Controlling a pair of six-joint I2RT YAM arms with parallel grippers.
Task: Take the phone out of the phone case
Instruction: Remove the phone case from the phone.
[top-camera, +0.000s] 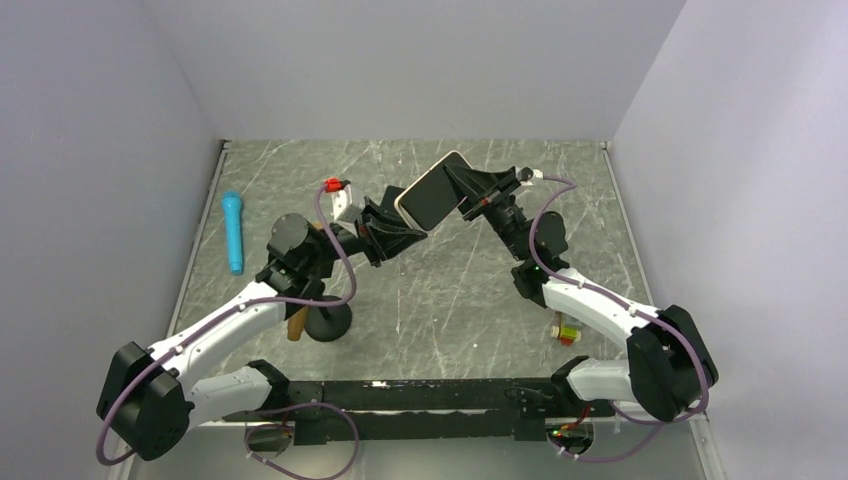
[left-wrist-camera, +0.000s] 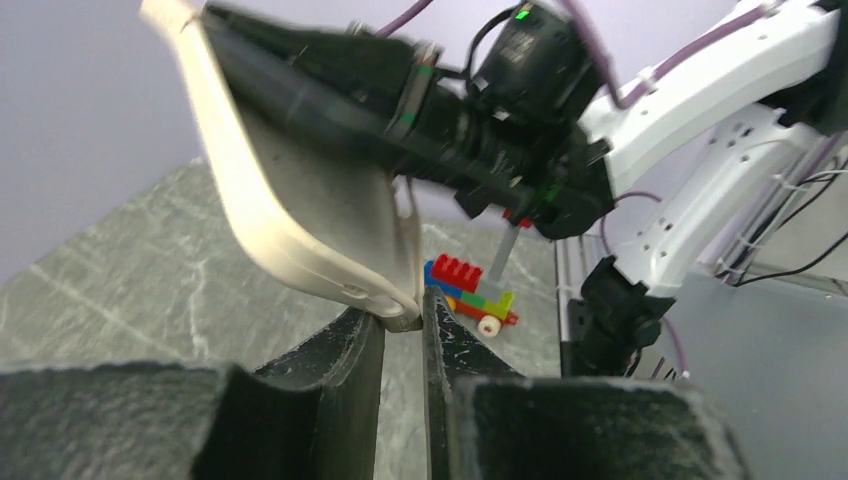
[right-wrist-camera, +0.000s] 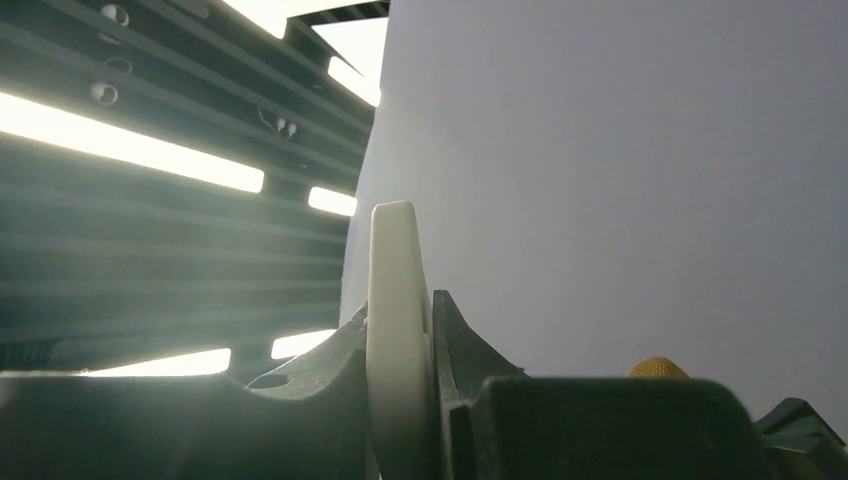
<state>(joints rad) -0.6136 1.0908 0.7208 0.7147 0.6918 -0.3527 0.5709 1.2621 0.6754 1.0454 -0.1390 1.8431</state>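
A cream phone case is held tilted in the air above the middle of the table, between both grippers. The black phone sits inside the case. My left gripper is shut on the case's lower corner; the left wrist view shows its fingertips pinching the cream rim. My right gripper is shut on the case's opposite side. In the right wrist view the case's cream edge stands upright between the jaws.
A blue marker-like stick lies at the left of the table. A small brick toy car sits by the right arm, also in the left wrist view. A black round stand with a wooden handle is near the left arm. Walls enclose three sides.
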